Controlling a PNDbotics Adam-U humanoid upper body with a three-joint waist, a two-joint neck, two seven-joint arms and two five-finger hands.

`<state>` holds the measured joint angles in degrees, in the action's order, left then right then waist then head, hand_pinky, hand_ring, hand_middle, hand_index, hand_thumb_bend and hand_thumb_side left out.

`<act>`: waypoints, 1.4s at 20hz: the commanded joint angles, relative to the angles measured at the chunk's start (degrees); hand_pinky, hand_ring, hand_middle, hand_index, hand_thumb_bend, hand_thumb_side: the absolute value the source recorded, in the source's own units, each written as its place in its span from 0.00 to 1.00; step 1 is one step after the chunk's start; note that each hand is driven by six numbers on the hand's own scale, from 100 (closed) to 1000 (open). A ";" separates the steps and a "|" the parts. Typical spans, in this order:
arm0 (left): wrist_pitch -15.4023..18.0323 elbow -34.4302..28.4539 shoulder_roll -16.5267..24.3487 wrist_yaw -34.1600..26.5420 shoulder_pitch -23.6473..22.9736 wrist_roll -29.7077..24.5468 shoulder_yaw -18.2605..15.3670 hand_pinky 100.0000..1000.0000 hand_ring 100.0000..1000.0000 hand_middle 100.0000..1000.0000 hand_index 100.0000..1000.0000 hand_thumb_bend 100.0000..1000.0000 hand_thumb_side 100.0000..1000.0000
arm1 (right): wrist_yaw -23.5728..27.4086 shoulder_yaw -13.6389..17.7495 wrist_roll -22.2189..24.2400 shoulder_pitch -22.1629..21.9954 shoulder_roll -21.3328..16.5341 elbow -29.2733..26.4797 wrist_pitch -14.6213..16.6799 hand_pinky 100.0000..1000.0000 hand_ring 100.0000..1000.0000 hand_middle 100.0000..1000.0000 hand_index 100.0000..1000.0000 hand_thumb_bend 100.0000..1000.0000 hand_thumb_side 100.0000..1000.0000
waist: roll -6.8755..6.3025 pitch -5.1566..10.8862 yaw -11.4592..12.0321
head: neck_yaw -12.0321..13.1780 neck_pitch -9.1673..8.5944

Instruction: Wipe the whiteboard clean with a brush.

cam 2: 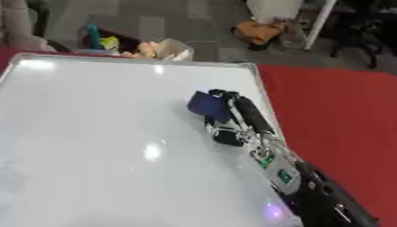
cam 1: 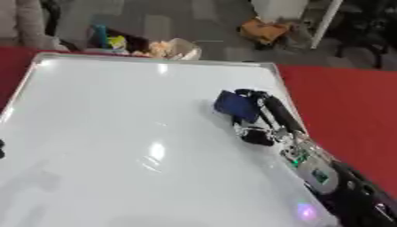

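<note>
A large whiteboard (cam 1: 116, 133) lies flat and fills most of both views; its surface looks blank and glossy with light reflections. My right hand (cam 1: 267, 117) reaches in from the lower right and is just above the board's right part. Its fingers are curled round a dark blue brush (cam 1: 235, 105), which is held just above the board surface. At the left edge of the left eye view a small dark shape (cam 1: 1, 148) shows, possibly my left hand; nothing more of it can be made out.
A red cloth (cam 1: 341, 102) covers the table to the right of the board and at the far left. Beyond the board's far edge, a box of mixed items (cam 1: 143, 44) and an orange object (cam 1: 263, 30) sit on the grey floor.
</note>
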<state>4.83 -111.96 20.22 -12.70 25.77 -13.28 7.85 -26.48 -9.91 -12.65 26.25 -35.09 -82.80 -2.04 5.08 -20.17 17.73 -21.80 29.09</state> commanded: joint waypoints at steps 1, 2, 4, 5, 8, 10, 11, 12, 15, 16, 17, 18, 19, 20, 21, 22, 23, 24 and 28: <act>0.27 -1.52 1.51 -0.37 0.83 0.00 -0.66 0.42 0.48 0.54 1.00 0.15 0.78 | 0.58 0.59 -0.19 0.65 -1.87 0.62 -0.12 0.53 0.44 0.52 0.82 0.00 0.26 | -0.28 0.87 0.22 | -0.97 -0.75; 0.26 -1.60 1.52 -0.39 0.83 0.00 -0.69 0.42 0.48 0.54 1.00 0.15 0.78 | 0.71 0.49 -0.24 0.72 -1.77 0.96 -0.05 0.53 0.44 0.52 0.81 0.00 0.29 | -0.26 0.81 0.31 | -1.09 -0.81; 0.23 -1.69 1.50 -0.42 0.86 -0.04 -0.68 0.42 0.48 0.54 1.00 0.15 0.78 | 0.69 0.15 -0.14 0.90 -1.58 1.56 0.14 0.54 0.46 0.53 0.81 0.00 0.31 | -0.23 0.73 0.40 | -1.27 -0.92; 0.23 -1.73 1.48 -0.42 0.88 -0.08 -0.66 0.42 0.48 0.54 1.00 0.15 0.78 | 0.62 -0.02 0.04 1.03 -1.47 1.87 0.22 0.54 0.46 0.54 0.80 0.00 0.31 | -0.23 0.69 0.43 | -1.31 -0.98; 0.23 -1.81 1.48 -0.42 0.93 -0.16 -0.66 0.42 0.48 0.54 1.00 0.15 0.78 | 0.01 -0.53 1.02 1.33 -1.26 2.65 0.53 0.55 0.49 0.55 0.77 0.00 0.33 | -0.26 0.63 0.50 | -1.41 -1.09; 0.25 -1.87 1.47 -0.45 0.94 -0.16 -0.68 0.42 0.48 0.54 1.00 0.15 0.78 | -0.62 -0.80 1.92 1.49 -1.08 3.11 0.69 0.56 0.52 0.56 0.76 0.00 0.34 | -0.28 0.60 0.58 | -1.51 -1.14; 0.25 -1.89 1.46 -0.47 0.94 -0.18 -0.68 0.42 0.48 0.54 1.00 0.15 0.78 | -0.89 -0.91 2.38 1.56 -0.97 3.32 0.80 0.57 0.53 0.56 0.75 0.00 0.35 | -0.28 0.58 0.61 | -1.55 -1.17; 0.26 -1.90 1.45 -0.47 0.95 -0.20 -0.68 0.42 0.48 0.54 1.00 0.15 0.78 | -1.16 -1.07 2.90 1.60 -0.84 3.56 0.93 0.57 0.54 0.56 0.75 0.00 0.35 | -0.27 0.55 0.67 | -1.59 -1.20; 0.27 -1.94 1.44 -0.47 0.95 -0.21 -0.72 0.42 0.48 0.54 1.00 0.15 0.78 | -1.99 -1.41 4.44 1.63 -0.54 4.22 1.35 0.58 0.55 0.57 0.74 0.00 0.36 | -0.30 0.48 0.65 | -1.75 -1.23; 0.29 -1.96 1.45 -0.47 0.94 -0.20 -0.74 0.42 0.48 0.54 1.00 0.15 0.78 | -2.34 -1.54 5.02 1.62 -0.46 4.39 1.51 0.58 0.55 0.57 0.73 0.00 0.37 | -0.31 0.46 0.58 | -1.80 -1.24; 0.29 -1.97 1.45 -0.47 0.93 -0.20 -0.75 0.42 0.48 0.54 1.00 0.15 0.78 | -2.70 -1.66 5.59 1.60 -0.39 4.53 1.67 0.59 0.56 0.57 0.73 0.00 0.37 | -0.33 0.46 0.50 | -1.85 -1.24; 0.29 -1.96 1.43 -0.48 0.91 -0.20 -0.75 0.42 0.48 0.54 1.00 0.15 0.78 | -3.12 -1.85 6.26 1.54 -0.32 4.66 1.85 0.59 0.57 0.57 0.73 0.00 0.38 | -0.34 0.46 0.39 | -1.94 -1.24; 0.28 -1.95 1.41 -0.48 0.90 -0.21 -0.74 0.42 0.48 0.54 1.00 0.15 0.78 | -3.57 -2.05 7.05 1.47 -0.23 4.76 2.09 0.60 0.58 0.57 0.72 0.00 0.41 | -0.34 0.47 0.27 | -2.01 -1.25; 0.27 -1.93 1.39 -0.48 0.88 -0.24 -0.73 0.42 0.48 0.54 1.00 0.15 0.78 | -3.98 -2.26 7.90 1.35 -0.13 4.85 2.39 0.60 0.59 0.57 0.72 0.00 0.45 | -0.34 0.49 0.14 | -2.07 -1.25; 0.27 -1.91 1.37 -0.47 0.85 -0.25 -0.73 0.42 0.48 0.54 1.00 0.15 0.78 | -4.34 -2.42 8.80 1.24 -0.04 4.89 2.73 0.61 0.60 0.58 0.72 0.00 0.48 | -0.33 0.52 0.02 | -2.11 -1.24; 0.26 -1.88 1.36 -0.47 0.82 -0.27 -0.73 0.42 0.48 0.54 1.00 0.16 0.78 | -4.64 -2.61 9.74 1.10 0.04 4.91 3.10 0.62 0.62 0.59 0.72 0.00 0.56 | -0.31 0.55 -0.08 | -2.17 -1.25; 0.25 -1.85 1.34 -0.47 0.77 -0.28 -0.72 0.42 0.48 0.54 1.00 0.16 0.78 | -4.94 -2.86 10.71 0.94 0.10 4.96 3.50 0.64 0.64 0.61 0.71 0.00 0.63 | -0.28 0.60 -0.16 | -2.20 -1.26; 0.24 -1.82 1.33 -0.47 0.72 -0.30 -0.71 0.42 0.48 0.54 1.00 0.16 0.78 | -5.25 -3.12 11.71 0.78 0.13 5.03 3.93 0.65 0.65 0.62 0.71 0.00 0.68 | -0.24 0.67 -0.23 | -2.24 -1.26; 0.19 -1.70 1.22 -0.56 0.54 -0.33 -0.71 0.42 0.48 0.54 1.00 0.16 0.78 | -6.40 -4.16 15.76 0.30 0.26 5.25 5.56 0.69 0.75 0.69 0.69 0.00 0.85 | -0.03 1.11 -0.31 | -2.37 -1.42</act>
<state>5.00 -112.85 20.44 -13.09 25.79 -13.48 7.73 -32.47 -11.08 0.67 28.29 -35.58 -79.80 3.22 5.46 -19.37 17.29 -23.92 28.54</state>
